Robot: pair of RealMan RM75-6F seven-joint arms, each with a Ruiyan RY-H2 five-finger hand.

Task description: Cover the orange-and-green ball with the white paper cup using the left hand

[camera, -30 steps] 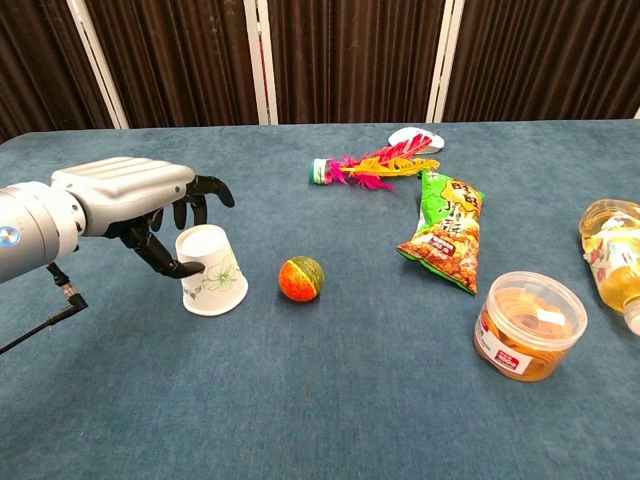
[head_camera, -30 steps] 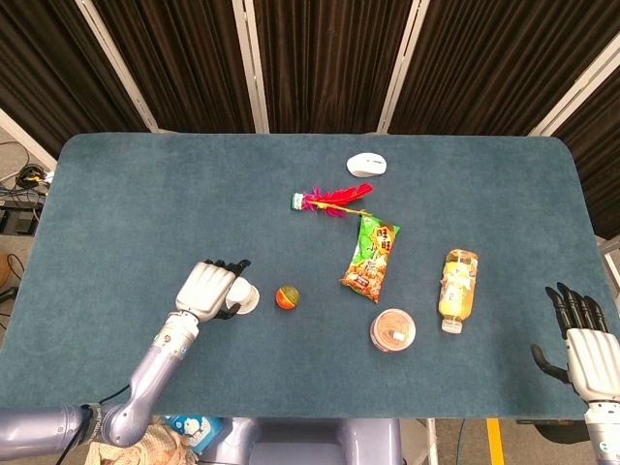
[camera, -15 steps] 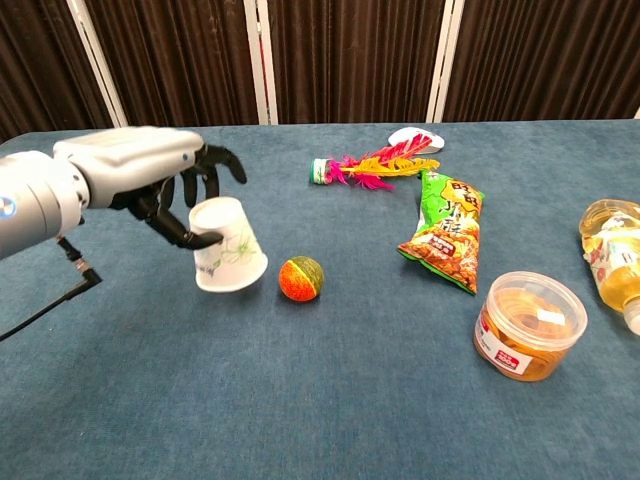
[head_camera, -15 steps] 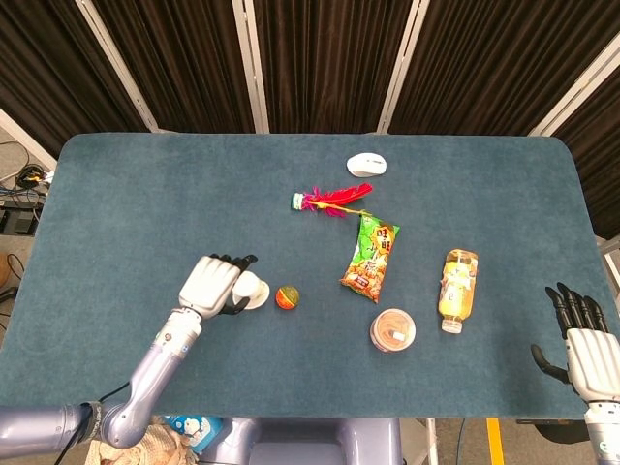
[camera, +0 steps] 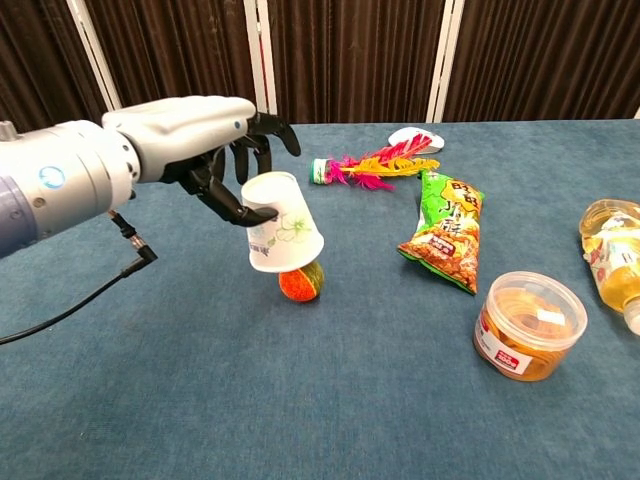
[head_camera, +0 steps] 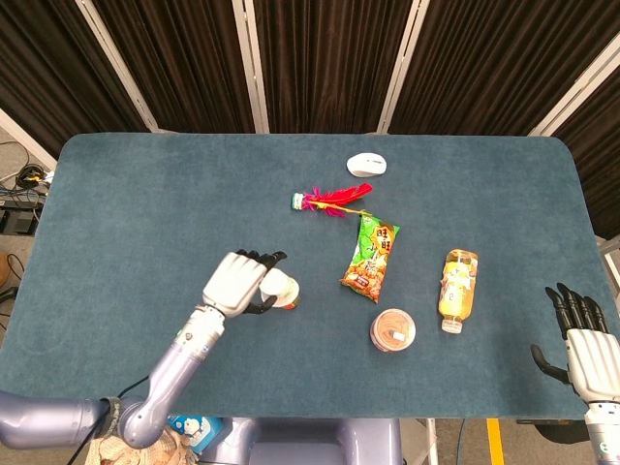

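My left hand point(camera: 215, 140) point(head_camera: 242, 282) holds the white paper cup point(camera: 283, 223) point(head_camera: 282, 288) upside down and tilted, lifted off the table. The cup's open mouth hangs just over the orange-and-green ball point(camera: 301, 282), which sits on the blue tablecloth and shows below the rim. In the head view the cup hides nearly all of the ball. My right hand point(head_camera: 577, 337) rests at the table's right front edge, fingers spread, holding nothing.
A green snack bag point(camera: 446, 226), a feather shuttlecock point(camera: 372, 163), a white mouse-shaped object point(head_camera: 367, 164), a round clear tub point(camera: 528, 325) and a lying yellow bottle point(camera: 612, 258) sit to the right of the ball.
My left hand has lifted the cup off the table and carried it rightward until it hangs over the ball. The right hand has stayed still.
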